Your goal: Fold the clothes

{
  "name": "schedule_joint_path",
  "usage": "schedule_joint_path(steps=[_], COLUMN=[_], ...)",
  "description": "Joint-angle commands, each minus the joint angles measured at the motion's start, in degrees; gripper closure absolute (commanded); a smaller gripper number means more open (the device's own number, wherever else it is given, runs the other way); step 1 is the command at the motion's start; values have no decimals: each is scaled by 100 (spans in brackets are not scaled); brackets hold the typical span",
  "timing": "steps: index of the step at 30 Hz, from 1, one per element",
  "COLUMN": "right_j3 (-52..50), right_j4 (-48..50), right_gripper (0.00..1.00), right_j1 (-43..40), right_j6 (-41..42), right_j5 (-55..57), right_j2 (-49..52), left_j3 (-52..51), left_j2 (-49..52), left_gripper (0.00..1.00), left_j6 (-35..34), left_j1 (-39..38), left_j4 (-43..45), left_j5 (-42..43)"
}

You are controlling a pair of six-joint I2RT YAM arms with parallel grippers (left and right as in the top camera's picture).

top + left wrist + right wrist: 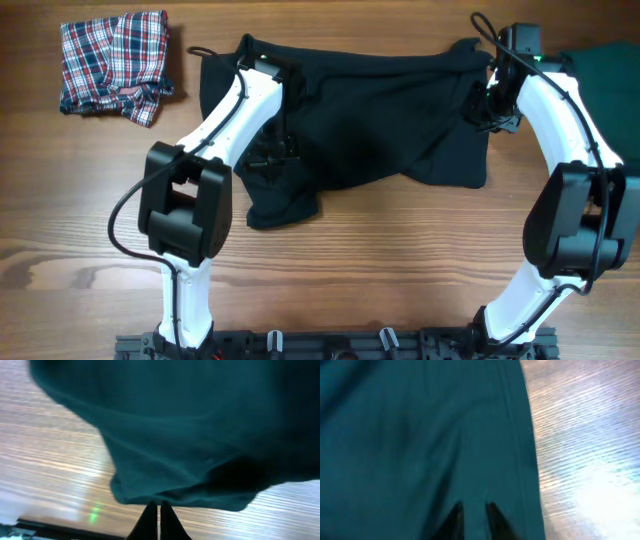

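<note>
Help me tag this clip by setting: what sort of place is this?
Probably a robotics lab or test bench: two robot arms on a black rail at the edge of a wooden table, with garments laid out, a black shirt, a plaid garment and a dark green garment.

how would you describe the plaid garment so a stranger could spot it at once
On the wooden table, look to the far left corner. The plaid garment lies folded there, alone. Its red, blue and white checks set it apart from the black shirt mid-table and the dark green garment at the right edge.
</note>
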Motion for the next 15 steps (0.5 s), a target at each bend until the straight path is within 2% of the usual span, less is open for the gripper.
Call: schedule_joint_path(steps=[1,8,15], right_j3=[-542,-887,-890], right_j4=[367,1034,739], right_gripper=[96,96,96], right_j1=[-24,-24,-24], right_j6=[9,-9,151], right_j5=[-48,11,57], right_j2=[33,33,33], left_j3=[-306,-979,-1523], left_j2=[-31,-31,-31], left_gripper=[96,96,96], left_j6=[-59,-59,-184], left_j1=[-205,-326,-326], left_j4=[181,929,1102], left_j5=[365,481,483])
